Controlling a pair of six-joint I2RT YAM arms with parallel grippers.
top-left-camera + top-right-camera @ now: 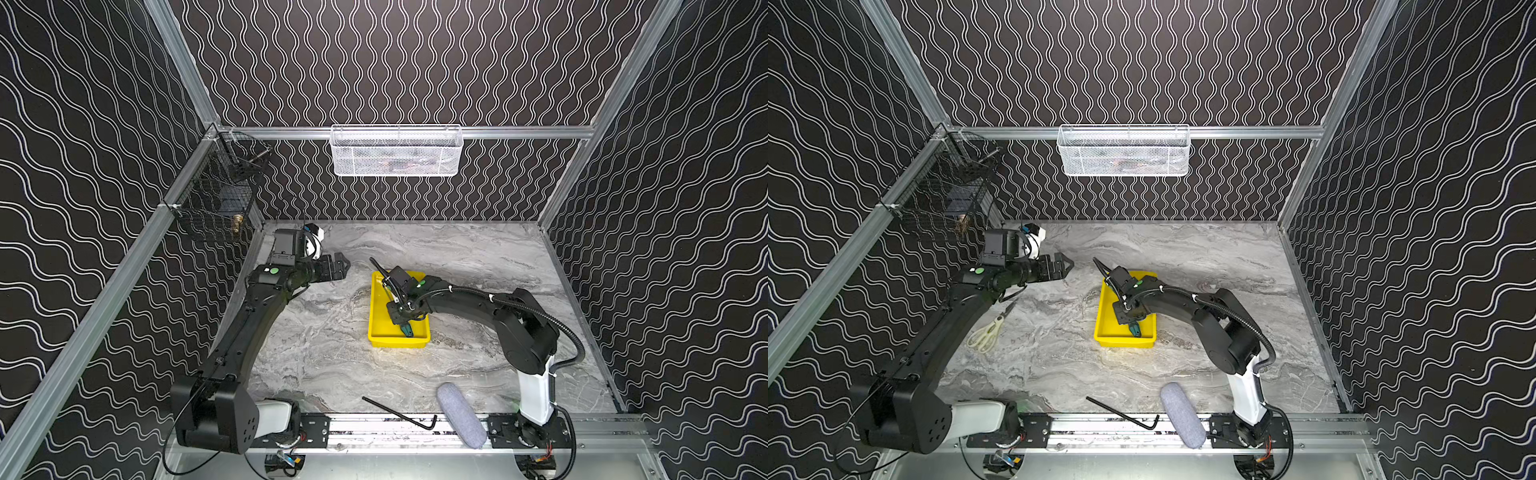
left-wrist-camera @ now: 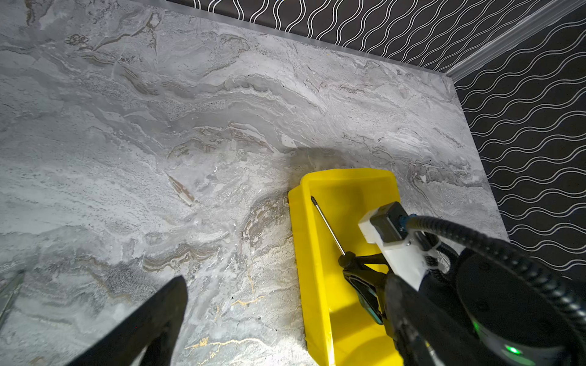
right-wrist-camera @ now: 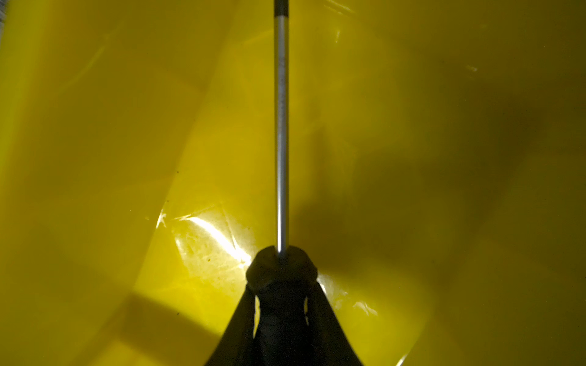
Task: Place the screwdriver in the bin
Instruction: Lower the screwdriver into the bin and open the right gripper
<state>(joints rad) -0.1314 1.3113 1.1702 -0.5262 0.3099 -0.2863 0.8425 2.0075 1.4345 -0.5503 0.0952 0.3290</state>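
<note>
The right jaws grip the handle of the screwdriver (image 1: 406, 330), held low inside the bin (image 1: 397, 341) with its shaft nearly along the bin's length toward 11 o'clock; the left jaws, at 10 o'clock over the counter (image 1: 324, 332), are open.

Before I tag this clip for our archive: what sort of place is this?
Likely a robot test cell: aluminium frame, wavy-patterned walls, two arms mounted on a front rail over a marble-look tabletop.

table (image 1: 478, 257): grey marble | on it: bin (image 1: 395, 341); hex key (image 1: 399, 413); scissors (image 1: 986, 334); grey roll (image 1: 461, 415)
</note>
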